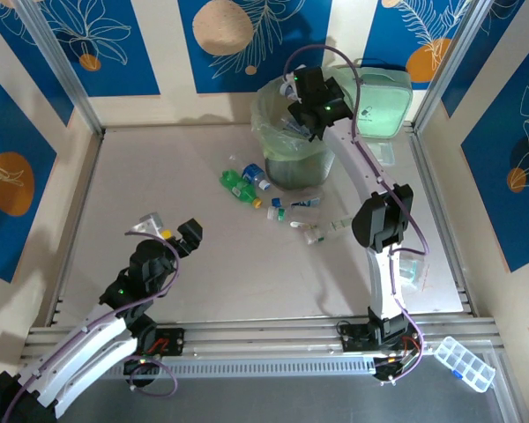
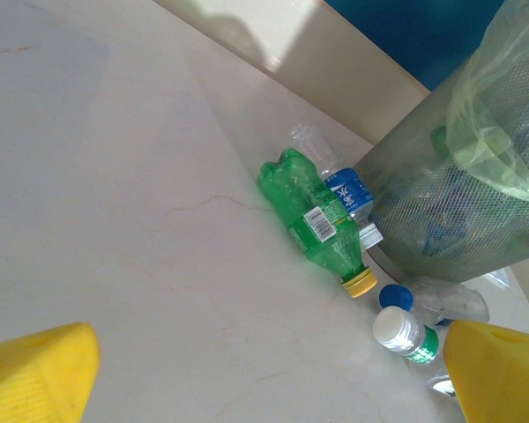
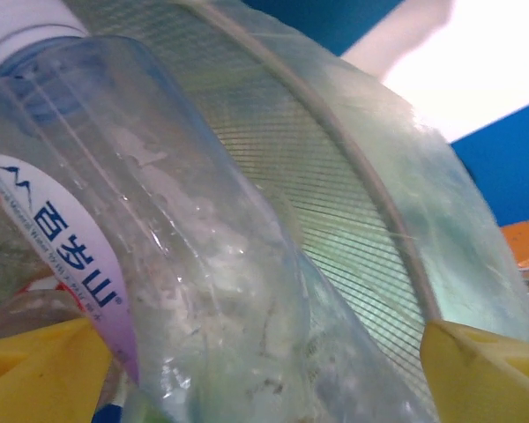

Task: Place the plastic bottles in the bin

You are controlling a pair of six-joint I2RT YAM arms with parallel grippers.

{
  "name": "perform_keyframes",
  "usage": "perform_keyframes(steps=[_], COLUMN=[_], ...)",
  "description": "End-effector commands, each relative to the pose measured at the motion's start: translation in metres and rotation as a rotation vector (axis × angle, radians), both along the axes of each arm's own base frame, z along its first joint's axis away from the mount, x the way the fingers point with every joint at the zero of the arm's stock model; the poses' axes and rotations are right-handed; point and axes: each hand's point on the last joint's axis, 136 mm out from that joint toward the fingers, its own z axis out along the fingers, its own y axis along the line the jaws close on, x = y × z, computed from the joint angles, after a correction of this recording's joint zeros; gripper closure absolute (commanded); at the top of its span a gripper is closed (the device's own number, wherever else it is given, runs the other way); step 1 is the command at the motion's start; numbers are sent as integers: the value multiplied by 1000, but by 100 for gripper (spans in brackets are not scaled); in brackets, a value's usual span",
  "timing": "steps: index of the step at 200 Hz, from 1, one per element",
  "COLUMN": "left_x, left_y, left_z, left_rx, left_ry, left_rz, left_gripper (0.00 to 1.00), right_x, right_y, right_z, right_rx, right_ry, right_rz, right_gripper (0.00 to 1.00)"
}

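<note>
The bin (image 1: 297, 166), a grey mesh bucket lined with a pale green bag, stands at the back centre. My right gripper (image 1: 311, 116) hangs over its mouth. In the right wrist view a clear bottle (image 3: 185, 264) with a white and purple label lies between the wide-apart jaws of the right gripper (image 3: 264, 374); it is against the left pad and clear of the right one, with the bin's mesh wall (image 3: 353, 203) behind. Several bottles lie in front of the bin, among them a green bottle (image 1: 238, 183) (image 2: 313, 220), a blue-labelled clear one (image 2: 342, 183) and a white-capped one (image 2: 406, 333). My left gripper (image 1: 171, 232) (image 2: 273, 374) stands open over bare table.
A mint-green flat case (image 1: 381, 95) stands to the right of the bin. Small clear packets (image 1: 411, 266) lie by the right arm, and a clear compartment box (image 1: 464, 362) sits at the front right. Metal frame posts and wall panels bound the table.
</note>
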Motion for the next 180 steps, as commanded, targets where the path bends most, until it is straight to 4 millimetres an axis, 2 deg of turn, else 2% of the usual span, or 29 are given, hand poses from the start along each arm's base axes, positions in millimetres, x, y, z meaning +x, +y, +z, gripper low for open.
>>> perform_keyframes(steps=[1, 32, 50, 77, 96, 143, 161, 180], left_x=[1, 2, 3, 3, 3, 5, 6, 7], left_y=[4, 2, 0, -2, -4, -6, -7, -11], left_z=[1, 0, 0, 1, 2, 3, 4, 3], left_rx=[17, 19, 18, 17, 16, 20, 17, 12], left_ry=[-9, -7, -6, -5, -10, -16, -21, -22], left_rz=[18, 13, 4, -5, -14, -23, -29, -41], left_gripper=[1, 1, 1, 1, 1, 1, 1, 1], right_x=[-2, -4, -11, -22, -29, -35, -43, -55], right_y=[-18, -9, 4, 25, 32, 24, 25, 24], right_z=[13, 6, 13, 28, 38, 39, 52, 76], right_rx=[55, 80, 142, 193, 238, 255, 314, 412], right_ry=[-19, 8, 25, 26, 26, 39, 23, -18], right_rz=[-69, -43, 10, 87, 115, 91, 83, 64], right_gripper=[9, 6, 2, 1, 1, 1, 3, 8])
